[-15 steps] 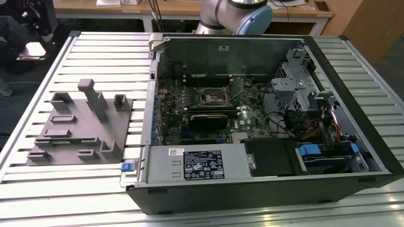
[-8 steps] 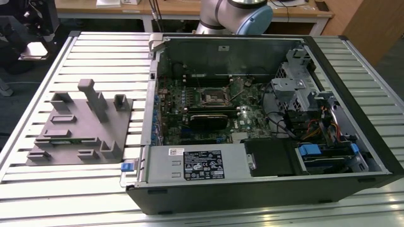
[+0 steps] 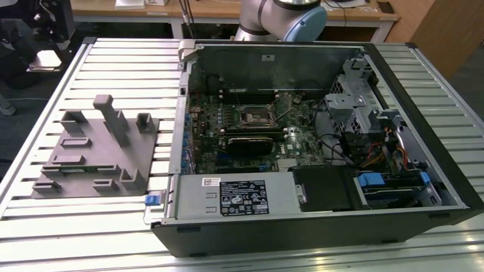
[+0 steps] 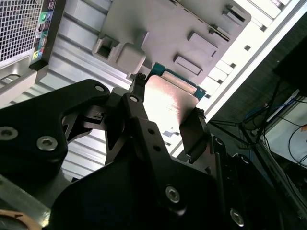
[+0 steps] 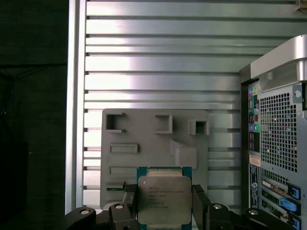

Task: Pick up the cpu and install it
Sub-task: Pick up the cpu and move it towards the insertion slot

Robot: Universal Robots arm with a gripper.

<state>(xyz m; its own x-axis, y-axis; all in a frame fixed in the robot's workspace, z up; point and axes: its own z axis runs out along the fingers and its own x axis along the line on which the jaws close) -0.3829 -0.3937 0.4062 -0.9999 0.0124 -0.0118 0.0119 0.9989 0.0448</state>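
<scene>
In both wrist views my gripper is shut on the cpu, a small square chip with a pale silvery top and a green edge. One black finger presses each of two opposite sides. The cpu hangs in the air above the grey plastic holder, which lies on the slatted table. The second wrist view shows the gripper with the cpu shining between its fingers, and the holder beyond. In the exterior view the black socket sits on the motherboard inside the open computer case.
The grey holder lies at the exterior view's left, beside the case. Inside the case are a grey box with a white label, drive cages and cables. The case's rear panel stands close to the gripper. The arm rises behind the case.
</scene>
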